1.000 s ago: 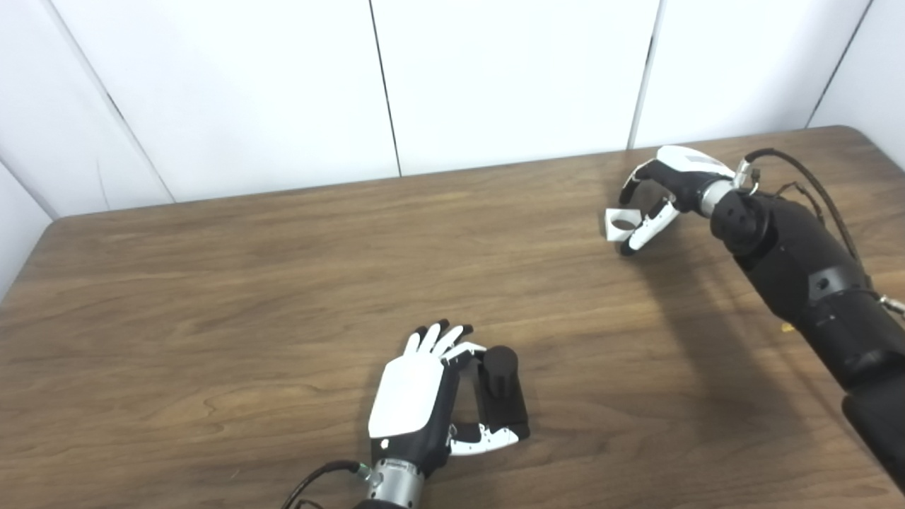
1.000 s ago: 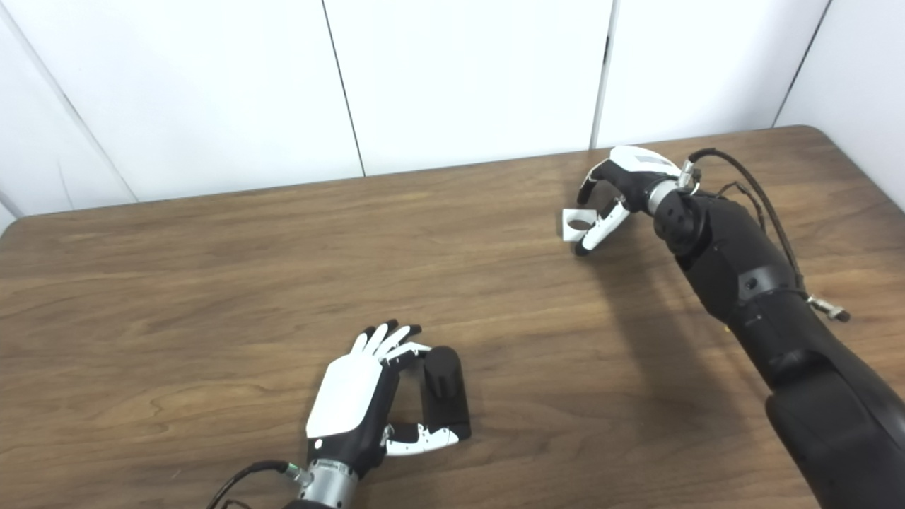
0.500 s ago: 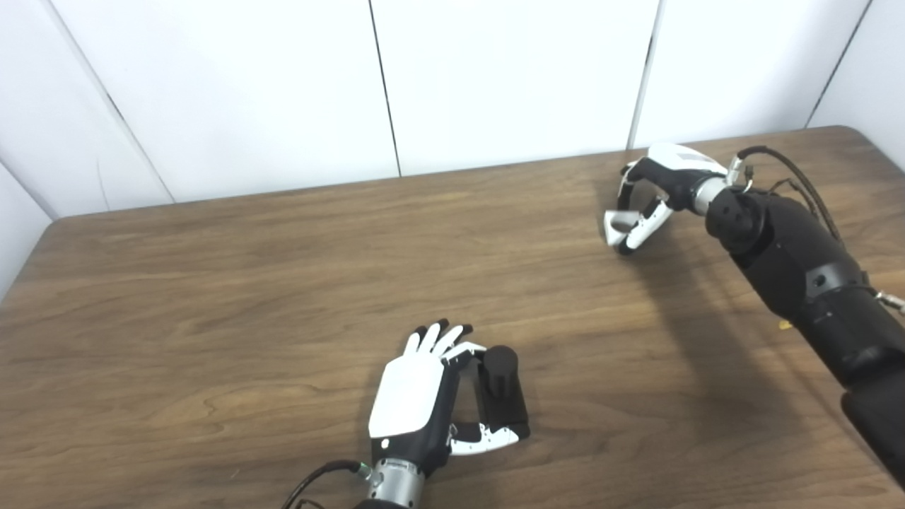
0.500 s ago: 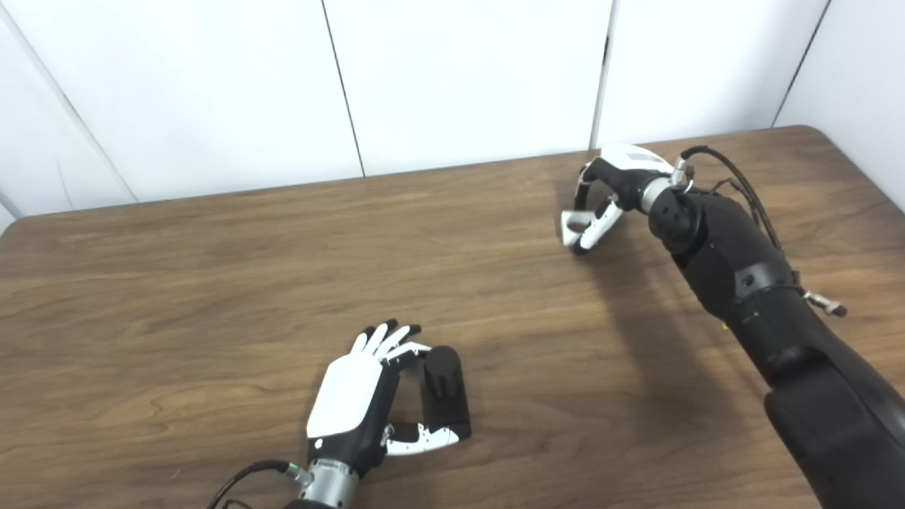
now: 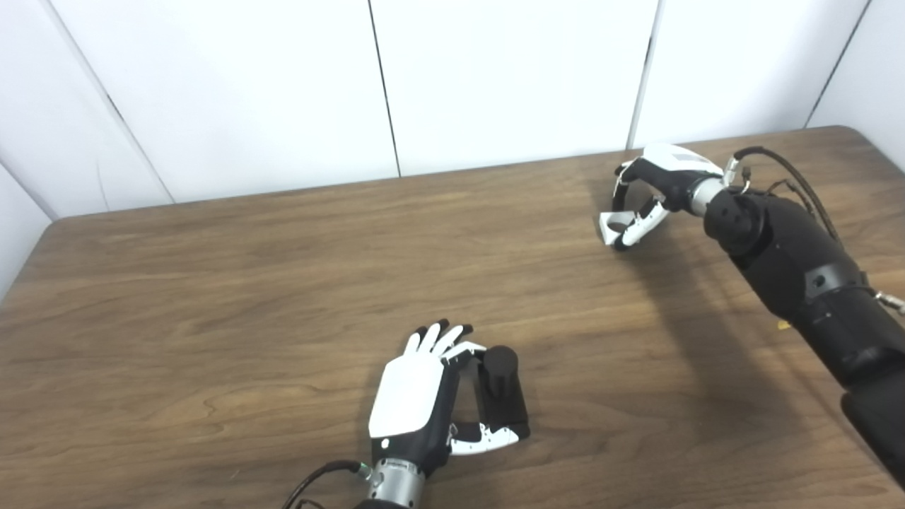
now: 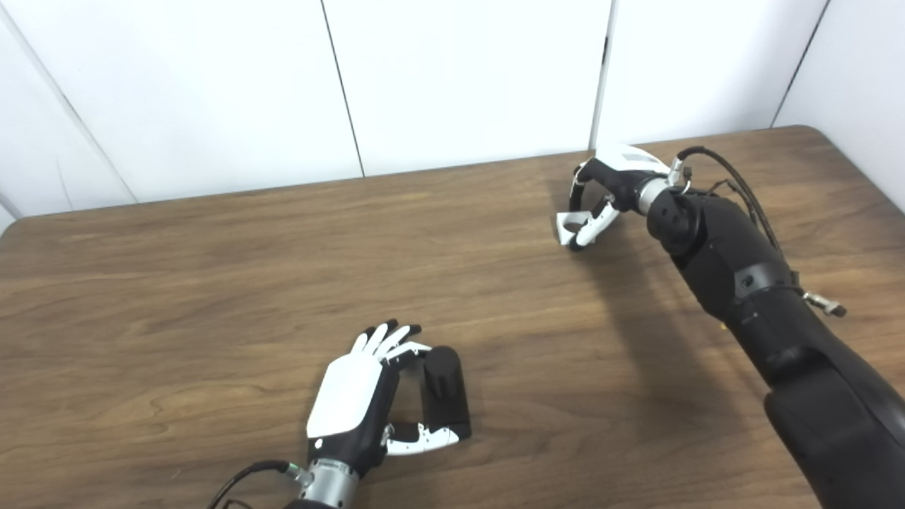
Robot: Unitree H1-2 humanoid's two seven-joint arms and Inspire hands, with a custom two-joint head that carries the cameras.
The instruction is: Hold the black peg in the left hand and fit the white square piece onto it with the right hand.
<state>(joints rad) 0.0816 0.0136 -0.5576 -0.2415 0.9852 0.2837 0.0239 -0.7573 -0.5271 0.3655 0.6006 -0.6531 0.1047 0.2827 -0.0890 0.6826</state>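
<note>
peg [image 5: 500, 392] near front, on table [image 5: 212, 297] | square piece [image 5: 612, 227] far right

At the lower centre of the frame, the left robot hand [image 5: 417, 399] has a glossy white back plate over a black body, white fingers with black tips, a silver metal wrist collar and a black cable looping off it. At the upper right, the right robot hand [image 5: 654, 191] shows the same white-and-black build and silver wrist ring. It sits on a thick matte-black forearm [image 5: 799, 276] with a round joint housing, thin black cables arching over it, and a small metal fitting on its right side.

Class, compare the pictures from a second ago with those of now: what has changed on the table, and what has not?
The right hand shifted slightly left and closed its fingers around the white square piece. The left hand and black peg stayed put.
</note>
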